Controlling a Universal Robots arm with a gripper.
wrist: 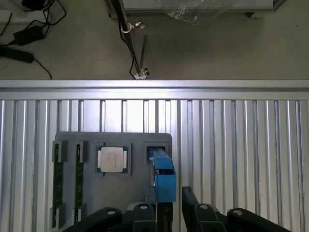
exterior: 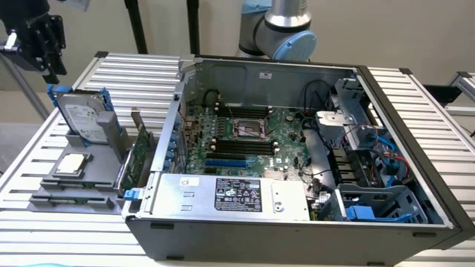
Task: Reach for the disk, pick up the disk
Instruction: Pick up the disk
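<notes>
The disk [exterior: 82, 115], a silver-grey hard drive with a white label and blue rails, stands upright on edge in a grey holder [exterior: 74, 186] at the exterior view's left. In the wrist view the disk [wrist: 164, 176] appears edge-on as a blue rail rising from the holder [wrist: 137, 140]. My gripper [exterior: 33, 34] hangs just above the disk's far end, apart from it. The gripper [wrist: 166, 210] is open, with the blue rail lined up in the gap between its black fingers [wrist: 143, 212]. Nothing is held.
The holder also carries a small square silver chip [wrist: 112, 159], two memory sticks [wrist: 58, 181] and an upright card [exterior: 133, 158]. An open computer case [exterior: 297, 233] with a motherboard [exterior: 248, 139] and a labelled silver box [exterior: 237, 194] stands beside it on the slatted table [wrist: 231, 140].
</notes>
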